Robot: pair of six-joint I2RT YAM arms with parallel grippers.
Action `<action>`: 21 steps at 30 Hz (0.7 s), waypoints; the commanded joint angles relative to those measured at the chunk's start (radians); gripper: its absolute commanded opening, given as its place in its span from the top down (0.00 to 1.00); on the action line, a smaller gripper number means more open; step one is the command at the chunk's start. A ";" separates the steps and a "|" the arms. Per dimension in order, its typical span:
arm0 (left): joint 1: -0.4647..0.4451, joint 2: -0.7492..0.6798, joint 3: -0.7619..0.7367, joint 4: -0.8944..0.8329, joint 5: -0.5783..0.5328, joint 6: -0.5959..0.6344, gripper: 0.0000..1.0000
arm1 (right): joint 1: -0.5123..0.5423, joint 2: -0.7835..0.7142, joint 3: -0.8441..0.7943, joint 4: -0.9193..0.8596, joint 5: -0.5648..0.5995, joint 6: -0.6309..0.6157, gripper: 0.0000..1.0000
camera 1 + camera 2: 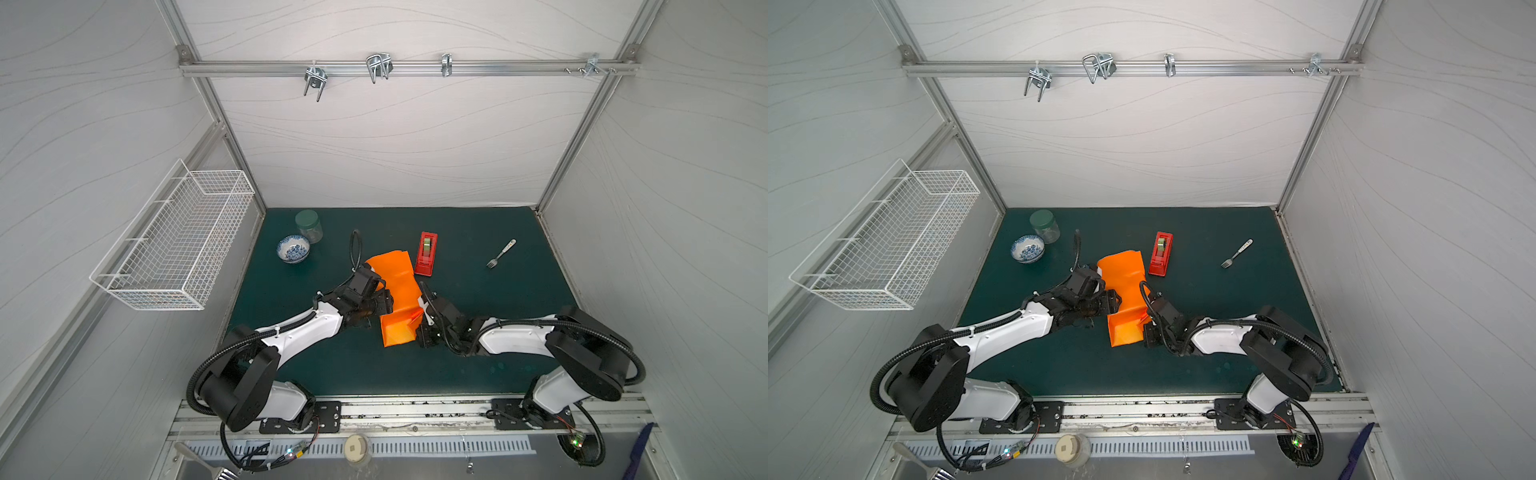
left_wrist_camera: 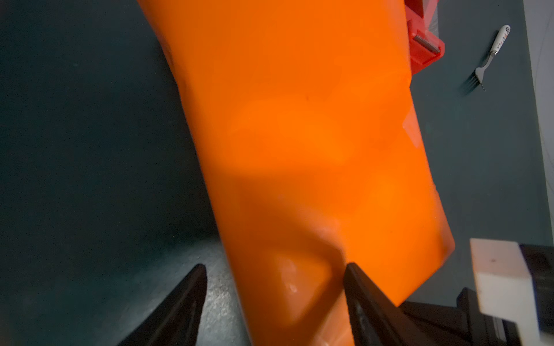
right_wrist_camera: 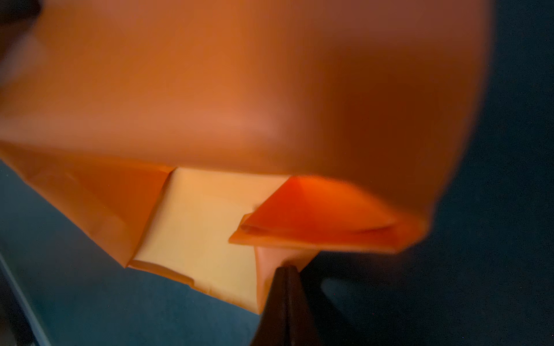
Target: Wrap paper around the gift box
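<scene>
**Twin white-and-black arms**
Left arm (image 1: 307, 332) and right arm (image 1: 515, 338): glossy white shells, round black joints, ribbed black cable conduits, black screwed base plates (image 1: 328, 415); left tool (image 2: 276, 266) and right tool (image 3: 286, 269) have black tapered fingers (image 2: 186, 299).

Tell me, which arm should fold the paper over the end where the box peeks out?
Probably right: the right gripper is shut on the paper at that end, beside the bare box. The left gripper stands open over the paper's long edge.

Bowl (image 1: 293, 248), jar (image 1: 309, 225), tape dispenser (image 1: 426, 253), fork (image 1: 500, 253), wire basket (image 1: 166, 266)
</scene>
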 commanded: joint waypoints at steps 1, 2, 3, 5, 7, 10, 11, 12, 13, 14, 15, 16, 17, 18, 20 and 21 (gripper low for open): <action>0.003 -0.001 -0.020 -0.081 -0.016 0.020 0.27 | -0.026 0.016 0.014 -0.062 0.001 -0.022 0.98; 0.003 -0.001 -0.019 -0.081 -0.016 0.020 0.27 | -0.029 0.014 0.017 -0.061 0.002 -0.027 0.99; 0.003 -0.001 -0.020 -0.081 -0.017 0.021 0.27 | -0.032 0.013 0.020 -0.062 0.002 -0.031 0.98; 0.002 -0.002 -0.020 -0.082 -0.016 0.021 0.27 | -0.042 0.018 0.030 -0.064 -0.007 -0.038 0.99; 0.003 -0.001 -0.019 -0.081 -0.016 0.021 0.27 | -0.049 0.025 0.038 -0.061 -0.009 -0.044 0.98; 0.003 -0.001 -0.019 -0.081 -0.015 0.020 0.27 | -0.058 0.038 0.048 -0.057 -0.013 -0.049 0.98; 0.002 -0.002 -0.020 -0.081 -0.016 0.020 0.27 | -0.062 0.041 0.049 -0.056 -0.018 -0.049 0.99; 0.002 -0.003 -0.019 -0.083 -0.015 0.020 0.27 | -0.064 0.043 0.051 -0.053 -0.020 -0.049 0.99; 0.002 -0.003 -0.019 -0.083 -0.015 0.020 0.27 | -0.064 0.044 0.052 -0.052 -0.019 -0.051 0.99; 0.002 -0.003 -0.019 -0.084 -0.015 0.021 0.27 | -0.065 0.044 0.051 -0.051 -0.019 -0.051 0.99; 0.002 -0.003 -0.019 -0.083 -0.016 0.021 0.27 | -0.070 0.049 0.054 -0.051 -0.020 -0.051 0.98; 0.003 -0.004 -0.019 -0.084 -0.016 0.023 0.27 | -0.072 0.053 0.055 -0.047 -0.020 -0.051 0.99; 0.002 -0.005 -0.018 -0.084 -0.016 0.022 0.27 | -0.073 0.058 0.058 -0.044 -0.020 -0.051 0.99; 0.003 -0.003 -0.017 -0.084 -0.016 0.023 0.27 | -0.076 0.065 0.060 -0.041 -0.021 -0.051 0.99; 0.003 -0.003 -0.018 -0.083 -0.015 0.023 0.27 | -0.081 0.077 0.064 -0.040 -0.020 -0.049 0.99; 0.003 -0.001 -0.016 -0.084 -0.014 0.023 0.27 | -0.086 0.078 0.064 -0.035 -0.020 -0.047 0.99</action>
